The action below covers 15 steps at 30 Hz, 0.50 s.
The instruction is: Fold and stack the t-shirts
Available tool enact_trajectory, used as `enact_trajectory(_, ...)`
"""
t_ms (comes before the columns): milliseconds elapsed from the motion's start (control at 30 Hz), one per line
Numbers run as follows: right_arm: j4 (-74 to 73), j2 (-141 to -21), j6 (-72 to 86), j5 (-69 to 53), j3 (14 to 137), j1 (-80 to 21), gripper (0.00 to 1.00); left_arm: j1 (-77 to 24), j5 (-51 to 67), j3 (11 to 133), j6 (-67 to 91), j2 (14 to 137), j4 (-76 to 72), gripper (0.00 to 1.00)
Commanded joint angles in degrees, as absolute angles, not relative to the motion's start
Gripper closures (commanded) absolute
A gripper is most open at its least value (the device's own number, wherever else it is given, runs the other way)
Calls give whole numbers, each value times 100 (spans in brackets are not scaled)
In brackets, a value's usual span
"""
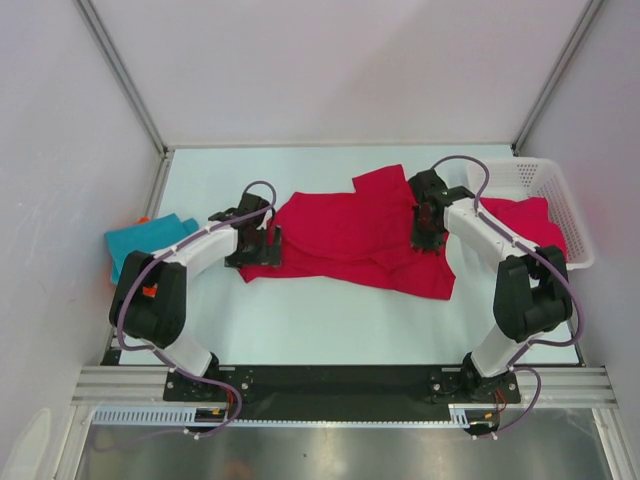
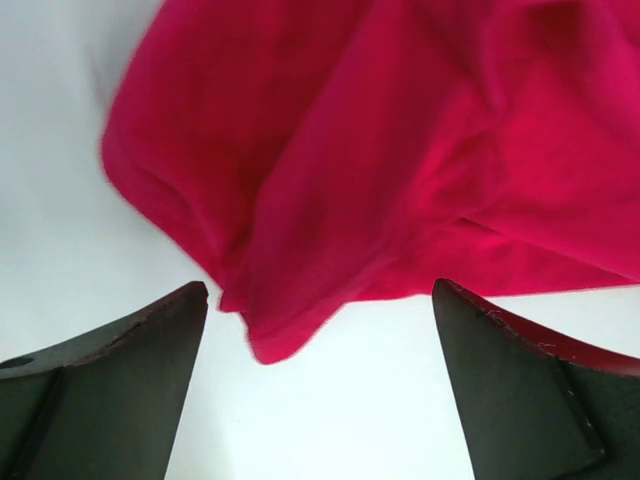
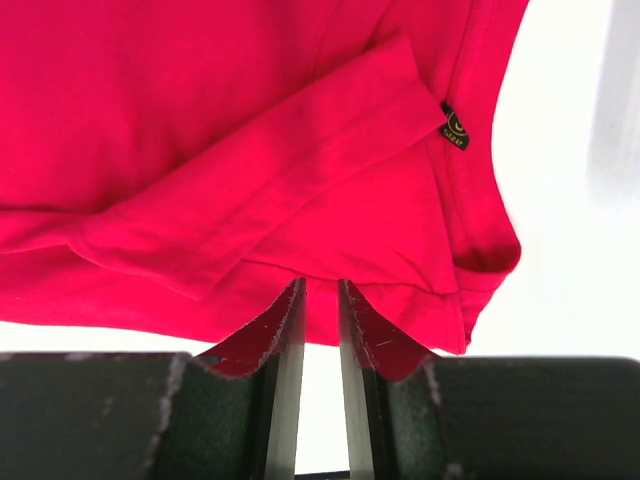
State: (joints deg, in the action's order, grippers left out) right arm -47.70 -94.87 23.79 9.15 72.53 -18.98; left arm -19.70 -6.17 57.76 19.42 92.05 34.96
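Observation:
A crimson red t-shirt (image 1: 345,235) lies spread and rumpled on the white table (image 1: 330,320) between my arms. My left gripper (image 1: 262,245) is at its left edge, open. In the left wrist view the wide-apart gripper (image 2: 320,300) is empty, and a corner of the shirt (image 2: 400,150) hangs just beyond the fingertips. My right gripper (image 1: 428,240) is at the shirt's right part. In the right wrist view the gripper (image 3: 320,290) has its jaws nearly together, holding nothing above the shirt (image 3: 250,130). A folded teal t-shirt (image 1: 145,240) lies far left, with a bit of orange cloth (image 1: 143,220) under it.
A white mesh basket (image 1: 545,180) stands at the right back edge with another crimson shirt (image 1: 540,222) lying in it. A small black label (image 3: 456,127) is sewn on the spread shirt's side seam. White walls enclose the table.

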Motion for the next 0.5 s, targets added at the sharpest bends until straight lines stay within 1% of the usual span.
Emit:
enact_trajectory(0,-4711,-9220,2435,1002,7233,-1898,76,-2083,-1598,6038,1732,9184,3709,3)
enact_trajectory(133,-4728,-9228,2417,1002,7251,-1898,76,-2153,-1741,6117,1723,9334,3762,12)
enact_trajectory(167,-4737,-9229,2417,1019,7242,-1907,76,-2153,-1705,6126,1723,9360,3753,19)
enact_trajectory(200,-4737,-9229,2408,1028,7242,-1907,76,-2153,-1670,6126,1731,9395,3744,29)
enact_trajectory(233,-4746,-9211,2400,1046,7216,-1899,76,-2153,-1609,6117,1731,9396,3744,44)
enact_trajectory(267,-4746,-9202,2399,1055,7207,-1890,77,-2153,-1582,6108,1731,9378,3727,73)
enact_trajectory(300,-4746,-9185,2391,1055,7190,-1881,77,-2153,-1591,6100,1758,9369,3718,82)
enact_trajectory(367,-4746,-9141,2391,1064,7137,-1863,77,-2153,-1600,6100,1767,9325,3709,91)
enact_trajectory(467,-4702,-9097,2391,1046,7058,-1828,77,-2153,-1643,6143,1749,9229,3753,94)
